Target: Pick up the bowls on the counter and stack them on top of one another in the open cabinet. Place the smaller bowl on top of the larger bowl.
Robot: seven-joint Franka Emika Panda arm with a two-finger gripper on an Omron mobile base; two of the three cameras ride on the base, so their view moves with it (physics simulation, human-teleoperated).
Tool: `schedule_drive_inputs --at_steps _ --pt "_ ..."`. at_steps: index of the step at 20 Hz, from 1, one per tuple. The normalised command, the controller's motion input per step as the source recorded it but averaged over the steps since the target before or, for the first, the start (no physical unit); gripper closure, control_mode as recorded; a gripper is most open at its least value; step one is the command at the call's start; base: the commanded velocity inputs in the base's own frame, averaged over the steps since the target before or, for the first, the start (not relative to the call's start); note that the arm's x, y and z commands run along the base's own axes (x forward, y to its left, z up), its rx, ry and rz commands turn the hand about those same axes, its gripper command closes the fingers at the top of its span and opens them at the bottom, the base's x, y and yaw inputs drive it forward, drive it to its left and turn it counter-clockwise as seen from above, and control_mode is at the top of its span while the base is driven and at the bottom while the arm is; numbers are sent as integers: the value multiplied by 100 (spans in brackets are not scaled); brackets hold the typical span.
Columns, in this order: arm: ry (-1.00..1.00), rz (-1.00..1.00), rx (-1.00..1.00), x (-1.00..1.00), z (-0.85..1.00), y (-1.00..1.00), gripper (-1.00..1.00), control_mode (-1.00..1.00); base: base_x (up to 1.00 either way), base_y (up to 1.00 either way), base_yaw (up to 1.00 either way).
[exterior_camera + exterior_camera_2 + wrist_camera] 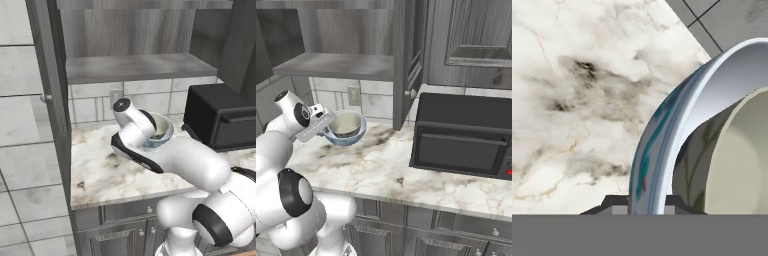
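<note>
In the right base view, the gripper (326,125) sits at the left, jaws drawn narrow and pinching the rim of the larger bowl (351,137), which is held above the counter (386,170) near its back left part, just below the shelf of the open cabinet (341,65). The smaller bowl (346,124) is nested inside the larger one. Farther right, a black microwave (463,137) stands on the counter's right side. The hand view shows the larger bowl's rim (662,145) between the fingertips, marble below.
</note>
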Motion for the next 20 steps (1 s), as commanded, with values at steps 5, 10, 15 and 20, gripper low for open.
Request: schedule_drive_inputs --at_steps 5,10,15,20 --pt "0 -1 0 -52 41 -4 100 -100 0 0 0" --pt "0 -2 0 -41 50 0 100 -100 0 0 0" --pt "0 -1 0 -40 56 0 100 -100 0 0 0" --pt "0 0 0 -33 46 0 100 -100 0 0 0"
